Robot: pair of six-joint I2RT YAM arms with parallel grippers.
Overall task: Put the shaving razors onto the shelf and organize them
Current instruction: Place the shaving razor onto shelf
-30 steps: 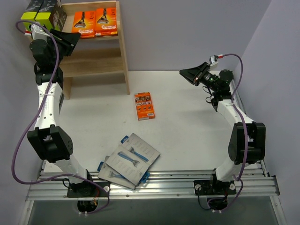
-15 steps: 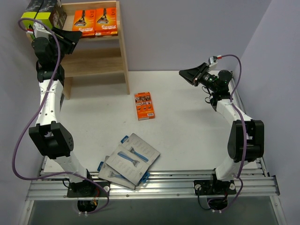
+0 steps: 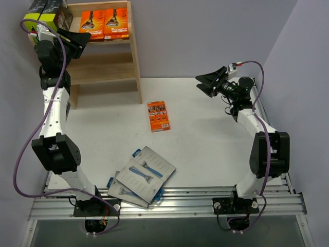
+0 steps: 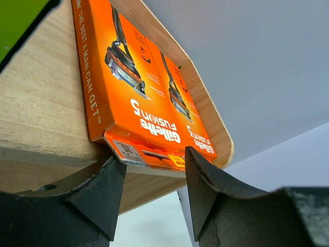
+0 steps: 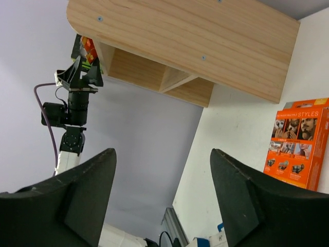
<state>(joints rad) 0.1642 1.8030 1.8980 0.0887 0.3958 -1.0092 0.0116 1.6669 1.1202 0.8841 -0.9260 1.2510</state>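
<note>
**Left tool.** Your left tool [image 4: 154,162] sits at the front edge of the upper tier of the shelf [image 3: 134,56]. Its fingers stand apart. The near end of the left orange pack [image 4: 128,87] lies just above the gap between them, flat on the tier. Whether either fingertip touches that pack cannot be told from the wrist view. The right orange pack [image 4: 187,110] lies touching it on the far side. Two black boxes with lime-green sides [image 3: 49,14] stand at the left end of the same tier.

**Right tool.** Your right tool [image 5: 162,154] hangs above the far right of the tabletop [image 3: 205,139], fingers spread wide with nothing between them. It is well apart from every pack. One orange pack [image 3: 158,116] lies flat, back side up, mid-tabletop, off the shelf's right panel. The grey cards [image 3: 144,174], each showing a blue razor, lie overlapped in a loose stack at the near edge, between your two arm bases.

**Change from a second ago.**
- The right tool's fingers were together then and are now apart; the arm itself has barely moved.
- The left tool has barely moved, staying at the tier's front edge.
- The packs on the shelf and on the tabletop lie where they lay.
</note>
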